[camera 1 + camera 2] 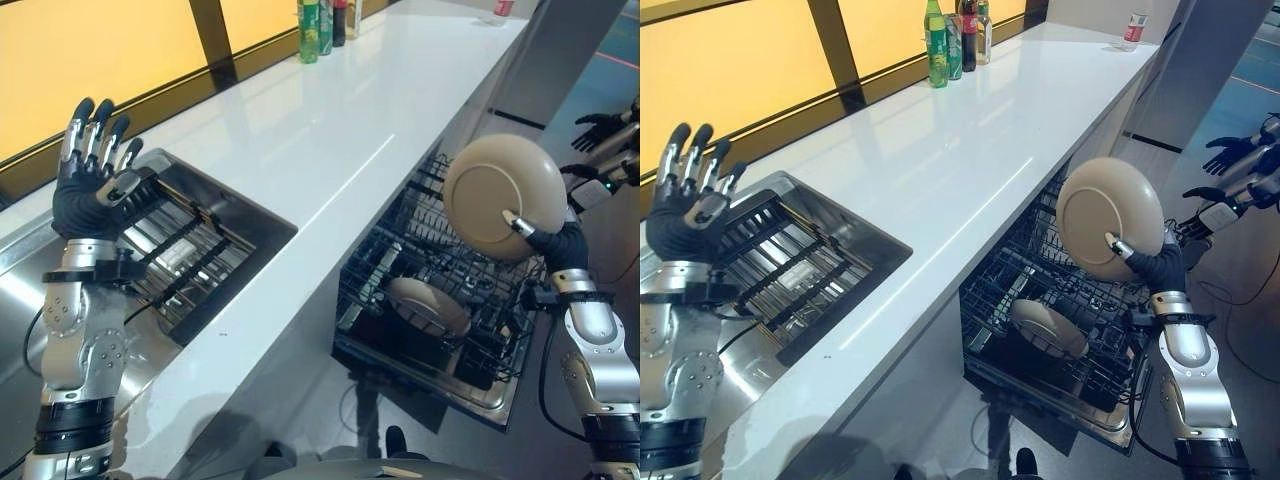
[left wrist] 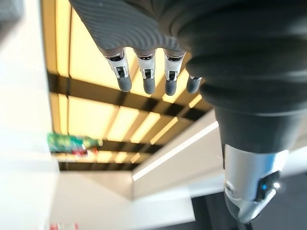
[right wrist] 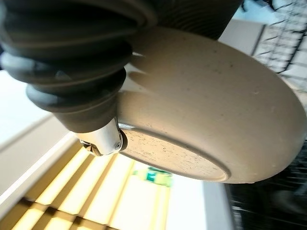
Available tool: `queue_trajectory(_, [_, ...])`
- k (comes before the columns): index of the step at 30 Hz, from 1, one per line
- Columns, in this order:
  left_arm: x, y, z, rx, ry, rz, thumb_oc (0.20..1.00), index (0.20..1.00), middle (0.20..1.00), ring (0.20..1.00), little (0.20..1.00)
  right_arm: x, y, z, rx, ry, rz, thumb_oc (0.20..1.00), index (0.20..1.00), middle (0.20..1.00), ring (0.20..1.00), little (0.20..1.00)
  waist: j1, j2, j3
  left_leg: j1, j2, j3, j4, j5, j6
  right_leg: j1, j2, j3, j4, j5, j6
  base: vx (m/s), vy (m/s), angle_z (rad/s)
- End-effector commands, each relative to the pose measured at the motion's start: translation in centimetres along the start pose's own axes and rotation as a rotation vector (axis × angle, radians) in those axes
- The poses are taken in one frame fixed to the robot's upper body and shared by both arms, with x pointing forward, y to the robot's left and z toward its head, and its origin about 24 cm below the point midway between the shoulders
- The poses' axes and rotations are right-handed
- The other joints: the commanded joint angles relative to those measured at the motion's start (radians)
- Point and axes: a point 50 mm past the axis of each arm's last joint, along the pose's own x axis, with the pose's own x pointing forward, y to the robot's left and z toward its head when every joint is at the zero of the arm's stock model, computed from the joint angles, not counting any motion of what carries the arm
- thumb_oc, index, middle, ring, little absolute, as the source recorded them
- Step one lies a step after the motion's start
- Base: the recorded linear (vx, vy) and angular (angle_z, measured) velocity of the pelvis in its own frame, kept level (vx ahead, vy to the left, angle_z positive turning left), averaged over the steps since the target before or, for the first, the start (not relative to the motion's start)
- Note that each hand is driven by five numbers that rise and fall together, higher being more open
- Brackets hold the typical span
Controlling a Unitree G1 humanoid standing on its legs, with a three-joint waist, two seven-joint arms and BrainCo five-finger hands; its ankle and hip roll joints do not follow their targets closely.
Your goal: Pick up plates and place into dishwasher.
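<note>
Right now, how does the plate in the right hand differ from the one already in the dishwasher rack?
The held plate is up in the air above the dishwasher rack, pinched by the right hand; the racked plate sits down among the wires. The held plate stands nearly on edge with its underside facing the camera; the racked plate stands more steeply. Both are round and beige.

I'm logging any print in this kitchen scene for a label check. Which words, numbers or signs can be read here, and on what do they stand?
Nothing here can be read.
Bottles at the far end of the counter: coloured labels, too small to read.
Small container near the counter's far corner: label too small.
Plate in the right robot hand: plain, no print.
</note>
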Motion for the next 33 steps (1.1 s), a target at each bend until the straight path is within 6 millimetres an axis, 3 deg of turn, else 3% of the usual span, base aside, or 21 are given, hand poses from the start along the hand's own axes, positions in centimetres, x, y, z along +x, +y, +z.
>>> queue_trajectory(1, [1.4, 0.0, 2.6, 0.11, -0.065, -0.065, 1.0, 1.0, 1.0, 1.0, 1.0, 0.7, -1.3, 1.8, -0.105, -0.104, -0.033, 0.2, 0.2, 0.2, 0.2, 0.2, 0.003, -0.03, -0.077, -0.037, 0.071, -0.039, 0.068, -0.045, 0.006, -0.075, -0.07, 0.016, 0.125, -0.053, 0.076, 0.13, -0.229, 0.14])
queue_trajectory(8, [2.6, -1.0, 2.0, 0.122, -0.067, -0.06, 1.0, 1.0, 1.0, 1.0, 1.0, 2.3, -0.8, 1.3, -0.234, -0.099, -0.065, 0.2, 0.2, 0.2, 0.2, 0.2, 0.007, 0.016, -0.037, -0.088, 0.122, -0.064, 0.028, 0.022, -0.027, -0.151, -0.042, -0.034, 0.182, -0.074, 0.057, -0.01, -0.186, 0.13])
queue_trajectory(11, [3.4, -1.7, 1.7, 0.14, -0.078, -0.06, 1.0, 1.0, 1.0, 1.0, 1.0, 4.2, -1.1, 2.5, -0.346, -0.14, -0.081, 0.2, 0.2, 0.2, 0.2, 0.2, 0.01, 0.051, 0.013, -0.141, 0.127, -0.083, 0.024, 0.032, -0.036, -0.211, -0.032, -0.044, 0.215, -0.097, 0.049, -0.18, -0.091, 0.09])
queue_trajectory(21, [4.2, -2.5, 2.0, 0.115, -0.161, 0.009, 1.0, 1.0, 1.0, 1.0, 1.0, 8.5, -2.6, 6.5, -0.59, -0.211, -0.061, 0.2, 0.2, 0.2, 0.2, 0.2, -0.008, 0.133, 0.144, -0.286, 0.096, -0.093, 0.04, 0.082, -0.035, -0.393, -0.013, -0.035, 0.323, -0.121, 0.006, -0.13, 0.007, -0.03])
queue_trajectory(33, [4.4, -2.3, 2.5, 0.073, -0.206, 0.045, 1.0, 1.0, 1.0, 1.0, 1.0, 10.6, -4.1, 7.1, -0.902, -0.065, 0.07, 0.2, 0.2, 0.2, 0.2, 0.2, -0.001, 0.178, 0.204, -0.347, 0.088, -0.043, -0.001, 0.133, -0.034, -0.479, -0.006, -0.055, 0.354, -0.125, -0.022, -0.04, -0.013, -0.02])
